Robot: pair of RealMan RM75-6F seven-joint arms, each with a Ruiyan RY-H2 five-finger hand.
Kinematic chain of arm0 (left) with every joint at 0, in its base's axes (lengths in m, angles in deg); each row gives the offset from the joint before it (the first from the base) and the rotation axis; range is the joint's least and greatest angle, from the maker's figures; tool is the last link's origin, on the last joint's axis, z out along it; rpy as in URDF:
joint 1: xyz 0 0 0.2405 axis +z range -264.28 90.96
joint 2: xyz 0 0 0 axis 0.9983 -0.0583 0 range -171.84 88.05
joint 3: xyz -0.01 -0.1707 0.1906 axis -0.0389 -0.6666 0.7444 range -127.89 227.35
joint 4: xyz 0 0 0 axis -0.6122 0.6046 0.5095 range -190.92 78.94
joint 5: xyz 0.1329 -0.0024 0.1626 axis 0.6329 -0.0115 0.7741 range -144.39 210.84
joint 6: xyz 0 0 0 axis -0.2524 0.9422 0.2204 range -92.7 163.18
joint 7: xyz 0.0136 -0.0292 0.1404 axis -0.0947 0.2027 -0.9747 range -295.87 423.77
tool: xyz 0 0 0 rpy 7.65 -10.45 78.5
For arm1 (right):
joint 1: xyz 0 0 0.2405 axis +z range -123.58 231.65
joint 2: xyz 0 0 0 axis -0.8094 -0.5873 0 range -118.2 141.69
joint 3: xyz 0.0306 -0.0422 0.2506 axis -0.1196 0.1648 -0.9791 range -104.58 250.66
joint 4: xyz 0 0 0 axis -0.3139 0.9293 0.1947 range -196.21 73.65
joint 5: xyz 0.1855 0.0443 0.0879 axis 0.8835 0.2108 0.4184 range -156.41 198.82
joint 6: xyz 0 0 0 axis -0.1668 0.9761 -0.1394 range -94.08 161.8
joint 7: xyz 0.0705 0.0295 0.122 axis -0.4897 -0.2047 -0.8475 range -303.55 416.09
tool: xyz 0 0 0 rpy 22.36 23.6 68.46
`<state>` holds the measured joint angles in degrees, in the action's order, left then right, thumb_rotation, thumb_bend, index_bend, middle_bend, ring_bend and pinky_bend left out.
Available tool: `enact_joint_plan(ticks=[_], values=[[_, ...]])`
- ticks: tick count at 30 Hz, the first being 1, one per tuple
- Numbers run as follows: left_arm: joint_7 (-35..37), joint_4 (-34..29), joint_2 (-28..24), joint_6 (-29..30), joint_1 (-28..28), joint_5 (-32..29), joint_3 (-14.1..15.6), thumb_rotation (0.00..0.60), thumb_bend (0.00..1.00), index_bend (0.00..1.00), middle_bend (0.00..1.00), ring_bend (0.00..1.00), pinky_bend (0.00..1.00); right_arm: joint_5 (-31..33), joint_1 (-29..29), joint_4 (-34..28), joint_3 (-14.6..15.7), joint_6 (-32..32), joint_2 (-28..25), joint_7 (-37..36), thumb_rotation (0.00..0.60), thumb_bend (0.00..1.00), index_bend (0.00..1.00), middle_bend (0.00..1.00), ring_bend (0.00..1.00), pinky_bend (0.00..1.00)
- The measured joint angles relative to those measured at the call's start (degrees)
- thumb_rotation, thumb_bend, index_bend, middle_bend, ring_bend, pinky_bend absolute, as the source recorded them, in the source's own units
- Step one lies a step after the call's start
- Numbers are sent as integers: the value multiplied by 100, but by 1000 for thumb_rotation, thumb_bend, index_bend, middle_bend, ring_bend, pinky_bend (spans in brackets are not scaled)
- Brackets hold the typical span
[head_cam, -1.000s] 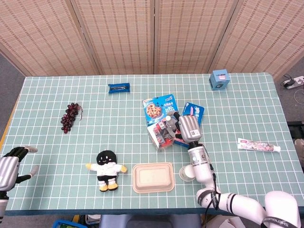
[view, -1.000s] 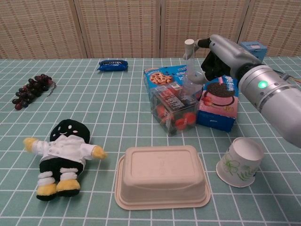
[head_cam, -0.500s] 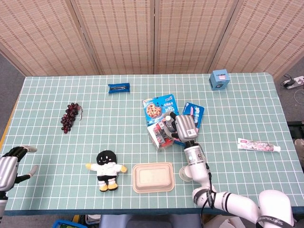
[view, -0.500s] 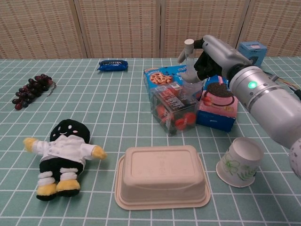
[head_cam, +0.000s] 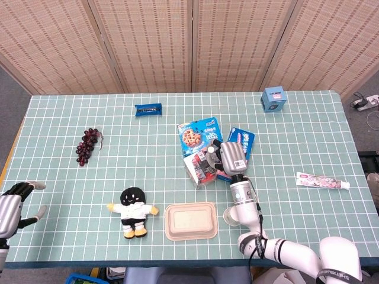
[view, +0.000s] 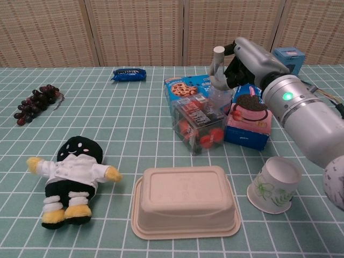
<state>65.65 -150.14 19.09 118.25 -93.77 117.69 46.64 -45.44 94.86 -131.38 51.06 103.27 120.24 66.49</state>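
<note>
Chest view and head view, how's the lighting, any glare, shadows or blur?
Chest view: soft even light, faint shadows under the paper cup and beige tray, the right hand sharp. Head view: evenly lit, no glare on the table, the left hand cut off at the frame edge.

A beige pulp container sits near the front edge of the green checked table and serves as the landmark. Just left of it lies a plush doll in a white jacket; just right of it a paper cup lies on its side. Behind it stands a clear box of red fruit, with a cookie box beyond and a pink-and-blue biscuit box to the right. Far back and left lie dark grapes and a blue snack packet. Far back right stands a small blue box; well to the right lies a toothpaste tube
</note>
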Motion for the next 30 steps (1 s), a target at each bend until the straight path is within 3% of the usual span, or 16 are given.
enact_joint_plan(ticks=[15,30], values=[[-8,4,3,-11,-4,-5,-2,600,300,422,336,283,445,-127,-78,-129,22,184,-80,-78,600,489,735,1000,1000,1000],[-54,15,22,-34,-12,-27,-4,600,299,422,336,283,445,-521,-285,-1005,190,573,-437,70,600,509,747,1000,1000,1000]])
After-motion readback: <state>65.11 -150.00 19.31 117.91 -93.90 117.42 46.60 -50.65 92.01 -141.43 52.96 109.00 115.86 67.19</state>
